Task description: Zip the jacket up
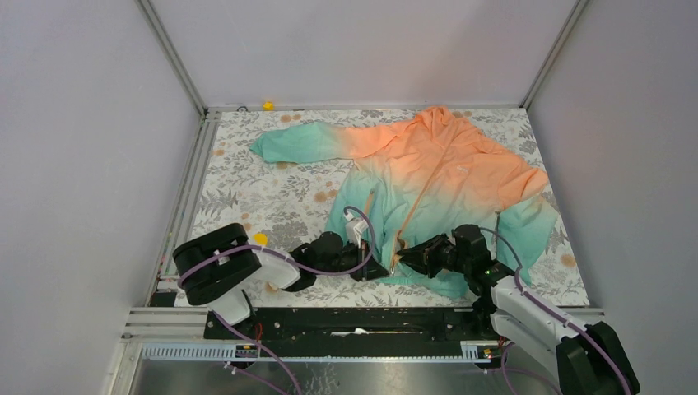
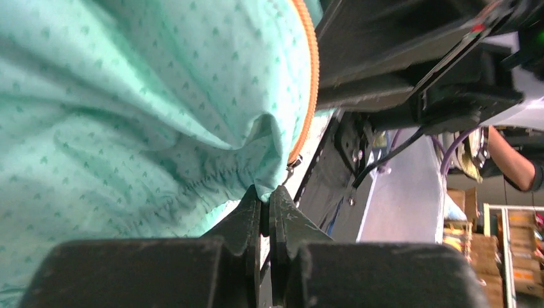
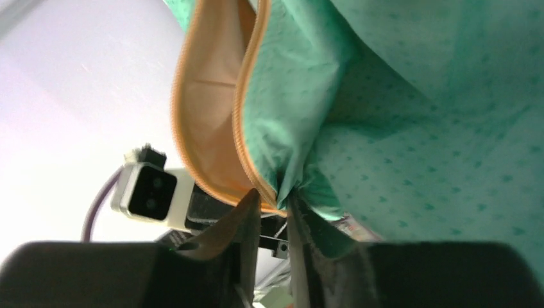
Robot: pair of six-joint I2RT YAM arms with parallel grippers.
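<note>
Lying spread over the surface's (image 1: 247, 193) right half, hem (image 2: 212, 186) at the near edge, jacket (image 1: 436, 177) open at bottom. Left jaws pressed together on teal hem beside zipper (image 2: 312, 77); right jaws, narrow gap, clamp hem across the zipper.

Even bright light; wrist foregrounds blurred, dark.

The floral-patterned desk (image 1: 247, 193) carries the jacket (image 1: 436, 173), spread right of centre, and a small yellow object (image 1: 260, 239) at lower left.
</note>
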